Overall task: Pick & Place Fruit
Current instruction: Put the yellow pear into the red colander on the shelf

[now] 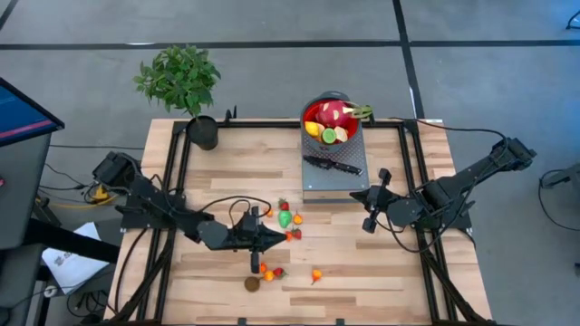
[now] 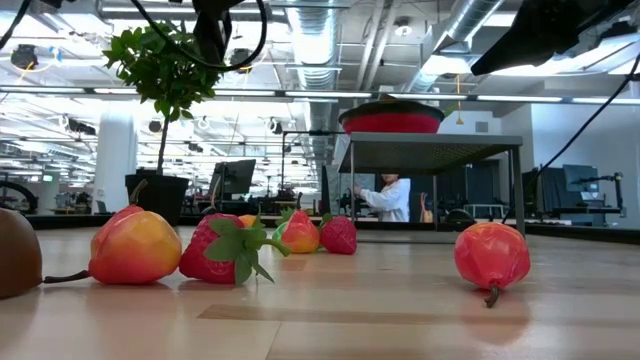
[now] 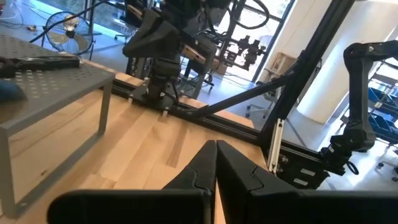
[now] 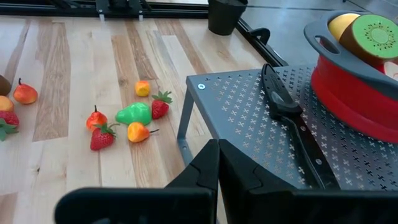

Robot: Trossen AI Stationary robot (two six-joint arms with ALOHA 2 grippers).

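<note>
nearest the low camera, a brown round toy fruit [image 2: 15, 252] beside small red, orange and green plastic toy fruits [image 1: 286, 219], most left of the grey perforated metal stand [image 1: 335, 186]. left gripper [image 1: 279, 239] among them, right gripper [image 1: 370, 224] just right of stand: both closed, empty.

I count about ten small fruits [image 1: 286, 218] loose beside the grey stand [image 1: 313, 183], one bowl [image 1: 333, 122], one knife [image 1: 333, 166], one plant [image 1: 181, 81].

I see an open lab or industrial office: exposed ceiling ducts [image 2: 330, 40], fluorescent lights, monitors [image 2: 235, 178] at twelve o'clock, and a person [image 2: 388, 197] at a workstation.
</note>
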